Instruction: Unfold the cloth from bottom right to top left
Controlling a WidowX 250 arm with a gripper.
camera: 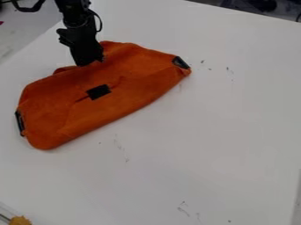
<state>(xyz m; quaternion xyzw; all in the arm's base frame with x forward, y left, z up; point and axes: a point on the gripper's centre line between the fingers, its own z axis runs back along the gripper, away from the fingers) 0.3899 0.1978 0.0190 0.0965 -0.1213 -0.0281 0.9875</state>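
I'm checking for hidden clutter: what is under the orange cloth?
The orange cloth lies on the white tabletop, which shows around its edges. The part beneath is covered, so I cannot tell whether anything is hidden.

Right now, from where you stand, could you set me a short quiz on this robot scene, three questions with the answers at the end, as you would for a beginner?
1. Multiple choice: how many black patches can be seen on the cloth?
A) one
B) three
C) six

2. True or false: the robot's hand is at the cloth's lower edge, the one nearest the bottom of the picture.

3. Fill in the missing word: a small yellow-orange thing shows in the picture's lower ____ corner.

Key: 1. B; 2. false, it is by the cloth's upper edge; 3. left
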